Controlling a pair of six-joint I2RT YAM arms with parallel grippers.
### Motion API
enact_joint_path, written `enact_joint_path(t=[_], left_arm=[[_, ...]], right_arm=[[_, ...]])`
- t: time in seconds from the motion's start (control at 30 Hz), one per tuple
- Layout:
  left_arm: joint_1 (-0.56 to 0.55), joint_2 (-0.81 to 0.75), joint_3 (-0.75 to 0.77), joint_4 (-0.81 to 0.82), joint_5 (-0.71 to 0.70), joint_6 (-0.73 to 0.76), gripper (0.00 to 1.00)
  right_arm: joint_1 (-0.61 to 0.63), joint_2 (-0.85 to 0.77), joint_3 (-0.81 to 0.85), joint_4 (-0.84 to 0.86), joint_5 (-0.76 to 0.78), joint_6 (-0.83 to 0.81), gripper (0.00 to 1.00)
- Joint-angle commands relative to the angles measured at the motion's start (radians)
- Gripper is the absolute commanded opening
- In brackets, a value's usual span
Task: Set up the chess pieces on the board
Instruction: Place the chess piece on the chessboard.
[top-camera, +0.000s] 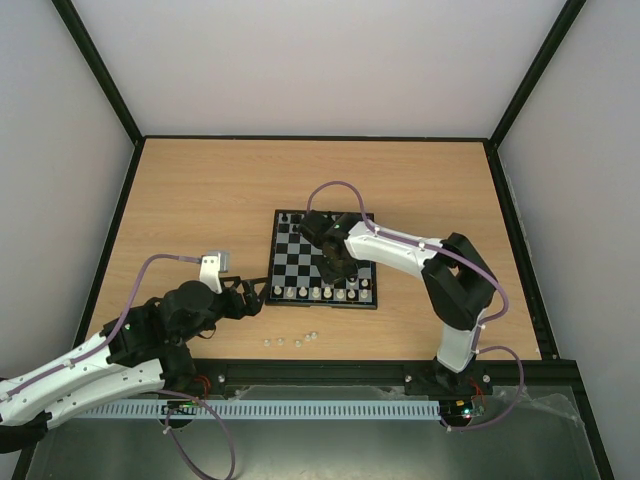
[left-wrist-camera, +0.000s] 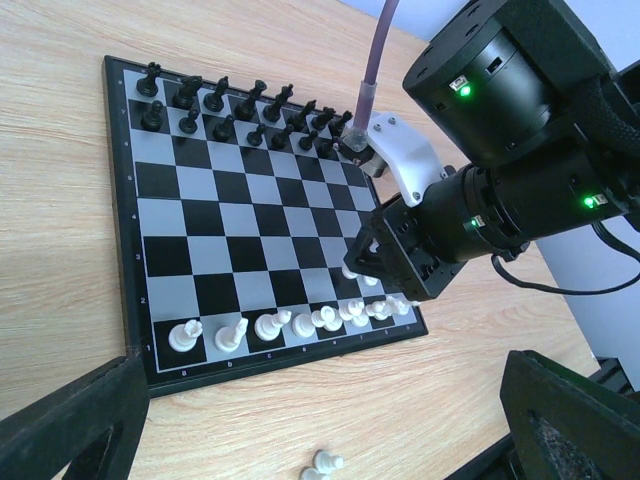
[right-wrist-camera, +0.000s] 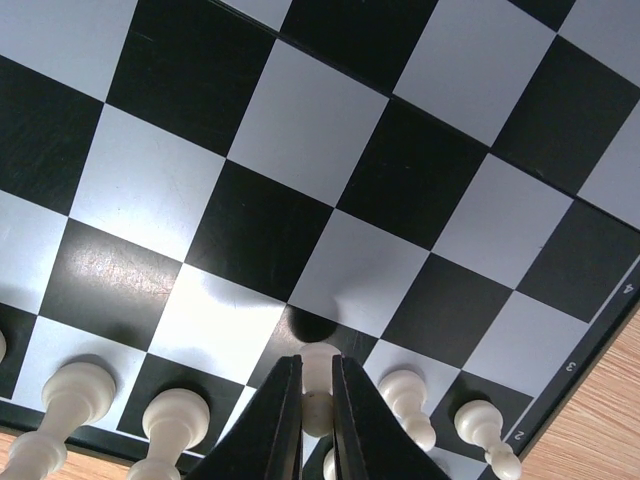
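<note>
A row of tiny cream-white plastic chess pieces (top-camera: 315, 292) stands along the near edge of a small square chessboard (top-camera: 300, 262) with black and pale grey checks and a thin black border; the left wrist view shows this row (left-wrist-camera: 268, 326) on the nearest rank, and a few more cream pieces on the rank behind it, toward the board's near right corner, partly hidden. The chessboard lies flat on a light wooden bench (top-camera: 200, 200), a little right of its middle. One small cream piece with a rounded head (right-wrist-camera: 318, 362) stands upright between the black fingers of the right gripper (right-wrist-camera: 317, 405); the jaws are pressed together against its sides, over the second rank from the near edge; whether its base touches the square cannot be told; other cream pieces stand just beside it. Tiny black chess pieces (left-wrist-camera: 240, 110) fill the two ranks at the board's far edge. Five loose cream pieces (top-camera: 297, 343) lie on the bench near the board's near edge, apart from it. The left gripper (top-camera: 254, 296) hangs low just beside the board's near left corner; its jaws are spread wide around nothing.
</note>
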Motion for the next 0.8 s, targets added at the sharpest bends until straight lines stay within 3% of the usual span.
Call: enact_joint_path(t=[0.0,0.77], left_arm=[[0.003,-0.006,-0.009,0.001,-0.014,0.004,0.99],[0.003,-0.001,-0.009,0.002,-0.016,0.004,0.99]], right_arm=[[-0.003,0.023,-0.003,-0.018,-0.013,-0.018,0.08],[-0.003,0.019,-0.051,0.000,-0.018,-0.013,0.10]])
